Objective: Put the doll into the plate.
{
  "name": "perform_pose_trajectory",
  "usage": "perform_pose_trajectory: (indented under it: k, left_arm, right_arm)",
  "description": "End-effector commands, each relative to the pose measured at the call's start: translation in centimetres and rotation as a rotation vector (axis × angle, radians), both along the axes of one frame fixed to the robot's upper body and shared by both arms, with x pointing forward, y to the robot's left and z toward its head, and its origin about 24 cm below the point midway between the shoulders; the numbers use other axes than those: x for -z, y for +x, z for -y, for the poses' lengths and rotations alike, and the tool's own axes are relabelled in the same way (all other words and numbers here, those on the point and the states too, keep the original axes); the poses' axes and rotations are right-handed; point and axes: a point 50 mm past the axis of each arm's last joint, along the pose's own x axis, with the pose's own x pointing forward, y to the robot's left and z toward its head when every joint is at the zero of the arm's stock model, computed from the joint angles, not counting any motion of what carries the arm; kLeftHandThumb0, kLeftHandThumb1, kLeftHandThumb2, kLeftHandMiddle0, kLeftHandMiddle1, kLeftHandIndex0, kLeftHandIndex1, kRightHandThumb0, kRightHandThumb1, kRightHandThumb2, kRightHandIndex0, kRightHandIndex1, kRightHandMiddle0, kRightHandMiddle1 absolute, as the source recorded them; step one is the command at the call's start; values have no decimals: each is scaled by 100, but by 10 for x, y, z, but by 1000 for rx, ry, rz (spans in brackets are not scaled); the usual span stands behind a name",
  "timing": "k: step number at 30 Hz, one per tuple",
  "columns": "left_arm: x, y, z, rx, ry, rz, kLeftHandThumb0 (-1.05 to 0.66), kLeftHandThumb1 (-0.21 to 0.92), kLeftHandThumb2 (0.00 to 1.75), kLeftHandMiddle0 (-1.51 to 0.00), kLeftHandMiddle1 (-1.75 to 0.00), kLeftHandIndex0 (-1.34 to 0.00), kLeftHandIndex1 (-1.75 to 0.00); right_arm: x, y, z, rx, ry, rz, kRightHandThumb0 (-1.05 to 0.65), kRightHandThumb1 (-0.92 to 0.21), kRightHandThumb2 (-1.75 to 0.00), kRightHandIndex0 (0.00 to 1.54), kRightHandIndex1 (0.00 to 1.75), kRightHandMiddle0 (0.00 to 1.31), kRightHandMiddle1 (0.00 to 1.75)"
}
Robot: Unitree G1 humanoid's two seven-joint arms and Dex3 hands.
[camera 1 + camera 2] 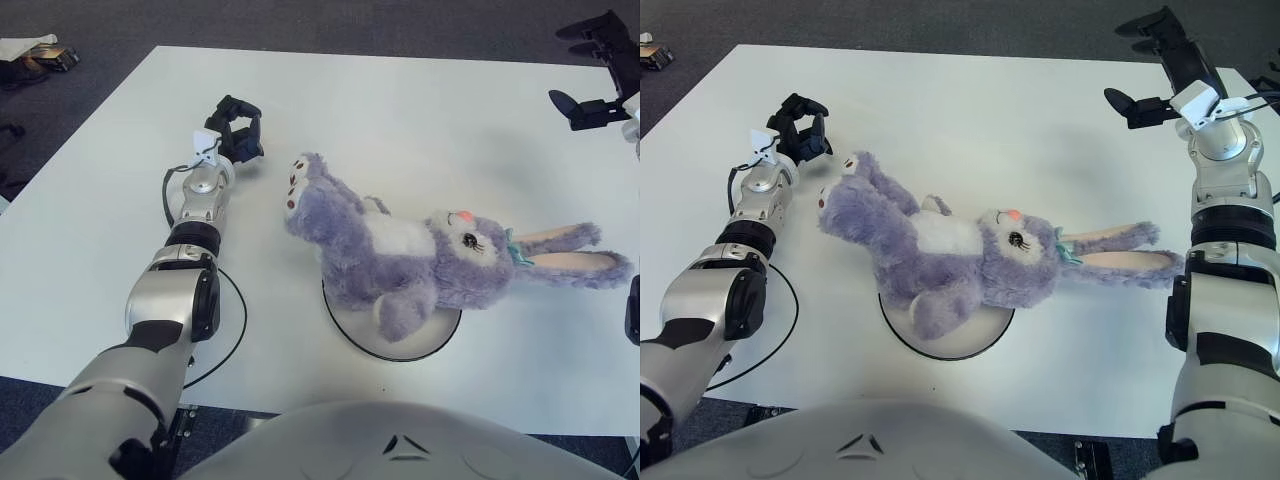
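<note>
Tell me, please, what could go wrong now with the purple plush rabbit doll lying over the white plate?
1. The purple plush rabbit doll covers the white round plate only with its middle; legs and ears overhang onto the white table, so it might roll off.
2. The left hand, curled and holding nothing, sits close to the doll's feet; moving it sideways could nudge the doll.

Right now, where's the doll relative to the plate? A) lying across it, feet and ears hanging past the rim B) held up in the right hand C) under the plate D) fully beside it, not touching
A: the doll lies on its back across the plate, its feet overhanging toward the left hand and its ears toward the right hand; neither hand touches it.
</note>
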Motion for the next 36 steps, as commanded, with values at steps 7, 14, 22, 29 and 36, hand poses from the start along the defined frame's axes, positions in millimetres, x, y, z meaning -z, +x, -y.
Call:
perform_pose_trajectory:
  k: [7,14,22,29,36]
  left_arm:
    - [1,-2,-12,-27,-31,1,-40,62,94,-95,-175,-38,-175]
    - [0,-2,-15,-48,-33,-4,-39,62,94,-95,-175,-38,-175]
    - [1,-2,-16,-58,-36,-19,-39,63,92,-99,-175,-37,-175]
    - [2,-2,-17,-66,-42,-28,-39,64,91,-98,-175,-37,-175]
    - [2,-3,-16,-76,-57,-29,-39,64,91,-98,-175,-37,-175]
  right_arm:
    - [64,-26,80,392,347,-224,-33,-60,-99,21,108,0,118]
    - [73,-32,87,425,385,-251,-38,-65,-94,30,117,0,136]
    - [85,-38,92,464,396,-280,-35,-87,-60,37,129,16,168]
    - [109,-38,86,488,549,-301,-5,-69,-78,46,144,24,174]
    - [123,-21,58,391,877,-259,-1,-54,-95,60,142,31,175]
